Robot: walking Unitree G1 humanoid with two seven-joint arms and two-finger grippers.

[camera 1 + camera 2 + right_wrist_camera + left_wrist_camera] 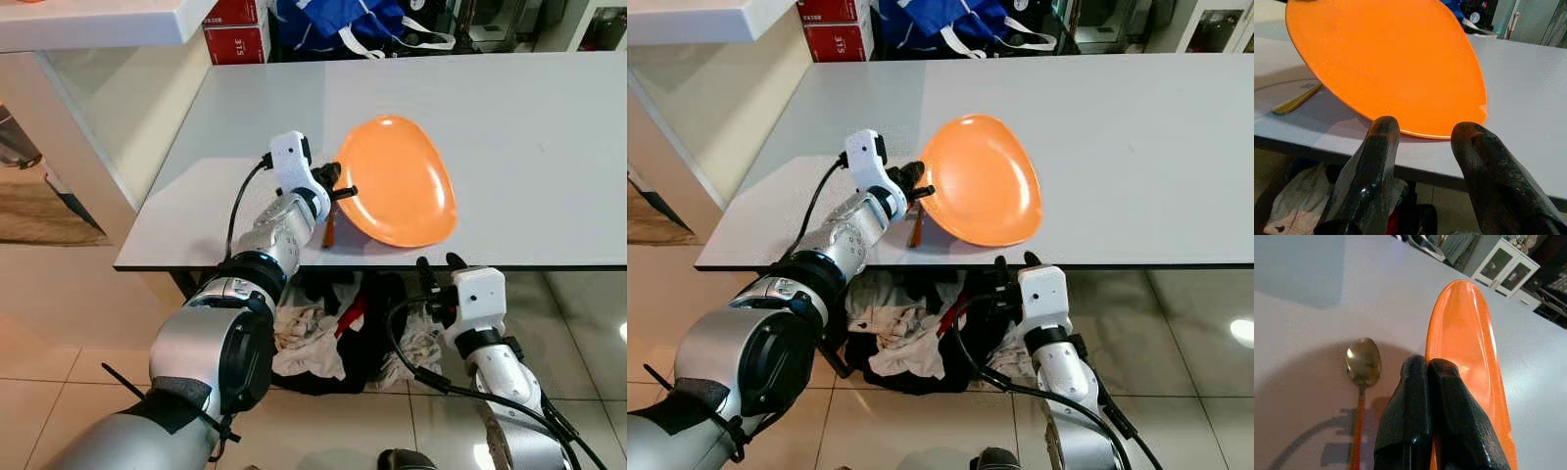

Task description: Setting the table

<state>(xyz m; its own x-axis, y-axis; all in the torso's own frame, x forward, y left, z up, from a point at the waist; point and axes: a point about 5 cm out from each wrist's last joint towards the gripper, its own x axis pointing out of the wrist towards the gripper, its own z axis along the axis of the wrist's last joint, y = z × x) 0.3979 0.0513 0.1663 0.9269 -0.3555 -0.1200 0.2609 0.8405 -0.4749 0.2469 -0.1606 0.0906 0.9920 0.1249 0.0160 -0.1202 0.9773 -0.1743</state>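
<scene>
While lowering, keep the left end effector (336, 186) pinched hard on the near-left rim of the plate (402, 181), both black fingers (1449, 406) pressed together on that edge as seen along the left wrist. Plate tilted, left side lifted off the counter (549, 127), far-right side seemingly down on the grey top, close to the front edge. Best done slowly: tip the raised rim down until flat, no dragging, no release until the base sits whole on the surface. Watch the spoon (1362, 367), lying on the counter just beside and partly under the lifted rim, bowl pointing away from the front edge; set the plate down on it and it will rock, so shift slightly rightward first or keep the spoon clear at the side. Further right, below the front edge of the counter, right end effector (441, 262) with fingers (1371, 171) spread apart, holding nothing, pointing level toward the plate's near edge; best kept low and out of the way. Count: one orange plate, one spoon, two end effectors, one counter. Under the counter, a heap of cloths (313, 338) on the floor; beyond the far edge, a blue bag (338, 22) and red boxes (235, 34).
</scene>
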